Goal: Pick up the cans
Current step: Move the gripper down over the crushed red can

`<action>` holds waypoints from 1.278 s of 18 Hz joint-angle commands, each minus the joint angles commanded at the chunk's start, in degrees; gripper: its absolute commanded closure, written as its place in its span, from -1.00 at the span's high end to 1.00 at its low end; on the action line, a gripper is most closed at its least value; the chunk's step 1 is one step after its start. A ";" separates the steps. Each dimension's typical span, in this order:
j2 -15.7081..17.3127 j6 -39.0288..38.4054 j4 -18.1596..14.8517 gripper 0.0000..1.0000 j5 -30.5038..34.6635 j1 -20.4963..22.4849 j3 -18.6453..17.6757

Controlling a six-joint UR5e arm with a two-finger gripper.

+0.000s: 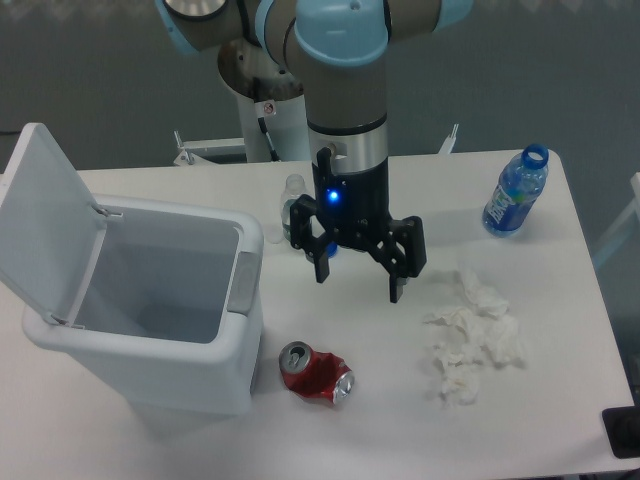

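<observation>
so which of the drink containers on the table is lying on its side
The crushed red can, lying flat just to the right of the white bin. The blue-labelled bottle and the small clear bottle behind the gripper both stand upright.

**What Else Is on the Table**

A big white bin (150, 310) sits on the left part of the white table (560, 400). Its lid (40, 215) is open and leans back to the left. A small clear bottle (292, 205) stands just behind the bin's right back corner. A pile of crumpled white tissue (472, 335) lies well to the right of the bin. A blue bottle (516, 192) with a blue cap stands far right of the bin, near the table's back corner. A dark thing (622, 432) peeks in at the table's right front edge.
</observation>
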 joint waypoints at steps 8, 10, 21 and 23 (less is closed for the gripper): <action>-0.44 -0.26 0.70 1.00 1.76 -0.18 -0.62; -1.23 -0.26 0.70 1.00 1.67 -0.18 -0.96; -4.92 -8.61 0.79 1.00 1.76 -1.05 -2.11; -5.80 -8.35 1.05 1.00 1.76 -1.05 -2.37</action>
